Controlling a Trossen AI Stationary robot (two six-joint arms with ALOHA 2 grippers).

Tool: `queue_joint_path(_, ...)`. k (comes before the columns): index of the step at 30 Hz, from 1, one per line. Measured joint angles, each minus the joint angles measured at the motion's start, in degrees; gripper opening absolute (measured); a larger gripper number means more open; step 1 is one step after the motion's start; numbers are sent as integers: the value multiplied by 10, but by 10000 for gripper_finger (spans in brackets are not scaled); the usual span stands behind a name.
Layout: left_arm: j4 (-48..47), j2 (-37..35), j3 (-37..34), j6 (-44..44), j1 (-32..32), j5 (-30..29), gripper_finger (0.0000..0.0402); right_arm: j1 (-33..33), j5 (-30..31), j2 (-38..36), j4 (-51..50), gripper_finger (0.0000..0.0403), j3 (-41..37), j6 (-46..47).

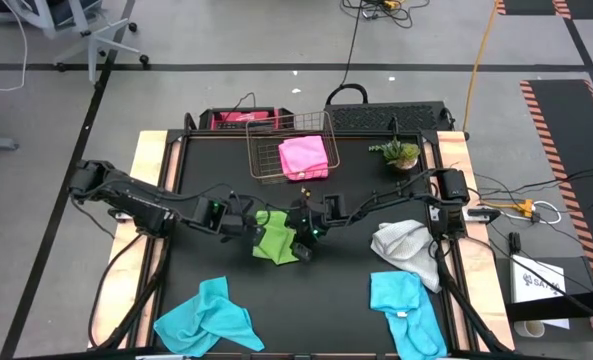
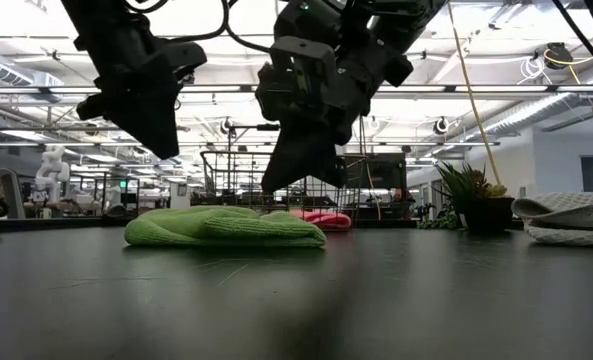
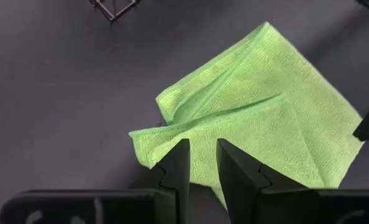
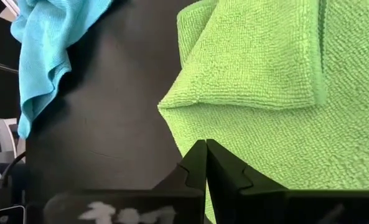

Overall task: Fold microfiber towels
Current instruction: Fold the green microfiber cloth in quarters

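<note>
A lime green towel lies folded over on the black table's middle, also seen in the low view. My left gripper hovers over its left edge, fingers a narrow gap apart with nothing between them. My right gripper hangs over its right edge, fingertips together, clear of the cloth in the low view. A pink towel sits in the copper basket. A grey towel lies at the right. Two turquoise towels lie near the front edge.
A small potted plant stands at the far right, beside the basket. Cables and a dark case lie beyond the table's far edge. Bare black tabletop shows between the two turquoise towels.
</note>
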Motion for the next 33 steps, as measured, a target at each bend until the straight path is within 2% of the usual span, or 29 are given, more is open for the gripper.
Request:
queue_joint_path(5, 29, 0, 0, 3, 4, -11, 81, 2, 28, 0, 0, 0, 0, -1)
queue_joint_path(12, 96, 17, 0, 55, 22, -23, 81, 3, 28, 0, -1, 0, 0, 1)
queue_joint_path(17, 142, 59, 0, 81, 27, -10, 81, 2, 28, 0, -4, 0, 0, 1)
queue_joint_path(20, 152, 78, 0, 111, 32, 19, 81, 2, 27, 0, -13, 0, 0, 7)
queue_joint_path(25, 169, 83, 0, 193, 45, 62, 81, 2, 25, 0, -42, 0, 0, 10)
queue_joint_path(28, 184, 83, 0, 230, 55, 79, 81, 2, 2, 0, -60, 0, 0, 9)
queue_joint_path(33, 202, 95, 0, 272, 67, 85, 81, 2, -3, 0, -65, 0, 0, -1)
